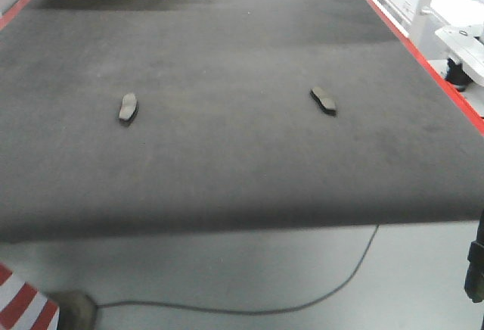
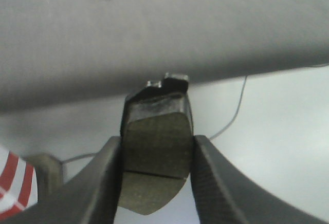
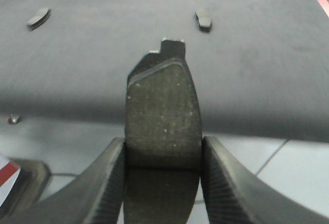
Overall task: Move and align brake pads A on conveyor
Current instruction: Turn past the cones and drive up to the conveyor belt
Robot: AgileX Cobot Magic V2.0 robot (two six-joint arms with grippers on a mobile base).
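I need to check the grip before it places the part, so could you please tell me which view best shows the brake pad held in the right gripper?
The right wrist-mounted view: the held brake pad fills the centre, clamped between both fingers of the right gripper. The exterior front-facing view does not show it. The left wrist-mounted view shows a different pad.

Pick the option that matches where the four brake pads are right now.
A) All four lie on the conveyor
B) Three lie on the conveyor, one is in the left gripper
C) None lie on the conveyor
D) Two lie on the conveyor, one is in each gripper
D: two brake pads lie apart on the conveyor, while the left gripper and the right gripper each clamp one pad.
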